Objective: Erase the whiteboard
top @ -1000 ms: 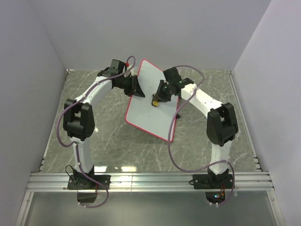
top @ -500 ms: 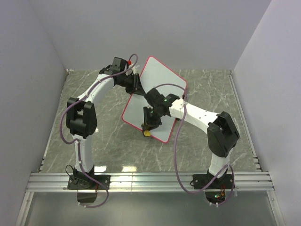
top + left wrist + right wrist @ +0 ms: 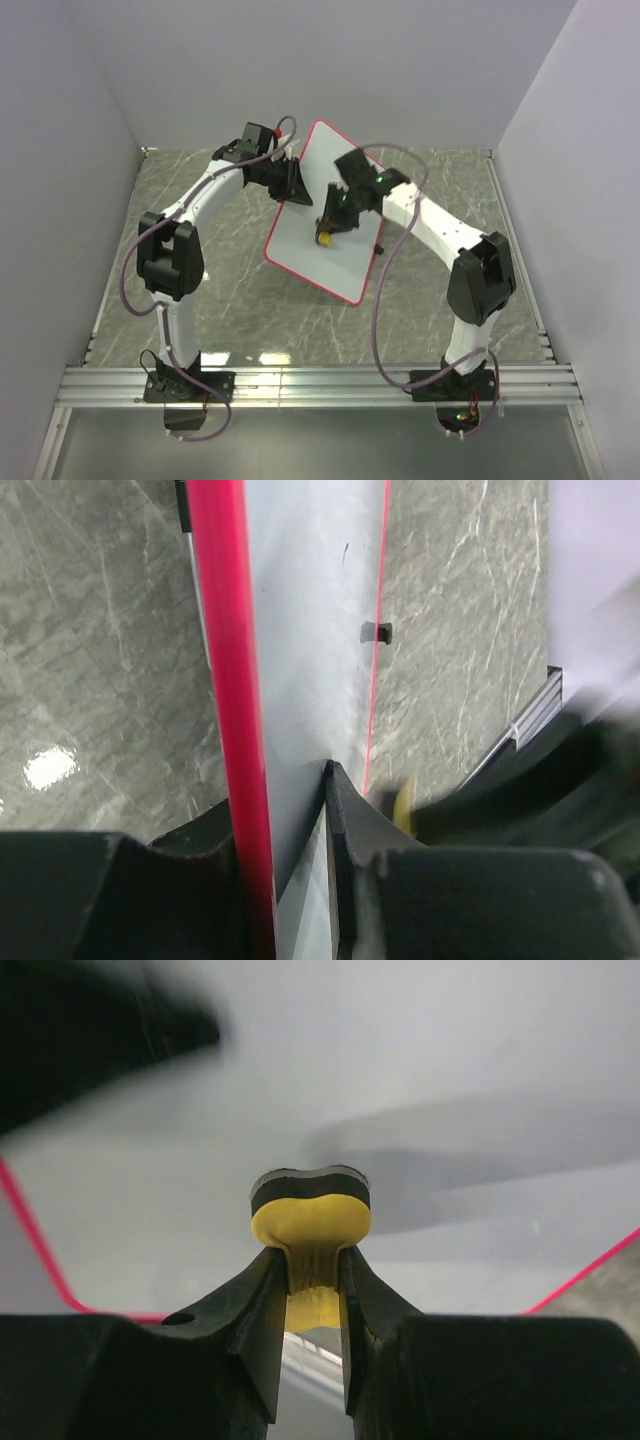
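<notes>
The whiteboard (image 3: 340, 255), white with a thin red-pink rim, stands tilted up off the table. My left gripper (image 3: 291, 186) is shut on its upper left edge; the left wrist view shows the rim (image 3: 225, 680) pinched between the black fingers. My right gripper (image 3: 328, 228) is shut on the yellow bone-shaped eraser (image 3: 325, 239) and presses its dark felt face against the middle of the board. In the right wrist view the eraser (image 3: 310, 1215) sits squeezed between my fingers, with the white board (image 3: 450, 1060) filling the background. A faint dark mark (image 3: 345, 552) shows on the board.
The grey marble-patterned table (image 3: 200, 270) lies under the board, with white walls on three sides. A metal rail (image 3: 320, 385) runs along the near edge by the arm bases. A small black foot (image 3: 376, 632) sticks out from the board's edge.
My right gripper swept the eraser from the board's upper middle down to its lower left edge, then back up to the middle. The board tilted slightly in the left gripper.
</notes>
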`<state>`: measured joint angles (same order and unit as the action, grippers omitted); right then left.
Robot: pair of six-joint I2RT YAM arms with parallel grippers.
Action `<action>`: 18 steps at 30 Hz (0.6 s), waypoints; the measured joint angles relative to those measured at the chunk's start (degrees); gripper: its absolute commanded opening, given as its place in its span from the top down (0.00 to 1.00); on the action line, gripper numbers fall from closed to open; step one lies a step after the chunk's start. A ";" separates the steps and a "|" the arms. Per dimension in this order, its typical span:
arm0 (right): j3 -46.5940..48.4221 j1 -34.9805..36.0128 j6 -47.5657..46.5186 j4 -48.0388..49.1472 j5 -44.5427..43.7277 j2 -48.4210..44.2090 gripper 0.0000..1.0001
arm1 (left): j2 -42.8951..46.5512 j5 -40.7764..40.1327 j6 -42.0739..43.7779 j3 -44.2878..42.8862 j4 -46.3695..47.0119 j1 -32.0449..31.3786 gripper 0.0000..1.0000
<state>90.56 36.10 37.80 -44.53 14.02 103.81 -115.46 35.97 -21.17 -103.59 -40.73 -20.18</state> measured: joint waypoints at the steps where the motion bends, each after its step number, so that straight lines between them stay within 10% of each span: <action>1: 1.64 -1.79 -0.02 0.39 -0.17 0.24 1.00 | 0.46 -0.44 -0.17 0.50 0.15 -0.15 1.00; 14: 42.62 -9.18 -1.16 -8.07 -0.46 27.47 1.00 | 2.25 -3.15 -4.46 2.82 0.07 -0.26 1.00; 18: 42.18 -10.95 1.46 -6.67 1.16 28.35 1.00 | 2.25 -3.23 -4.81 2.84 0.11 -0.26 1.00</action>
<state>132.75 25.15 39.27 -51.20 15.18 132.16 -113.21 32.73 -25.98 -100.75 -40.62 -20.45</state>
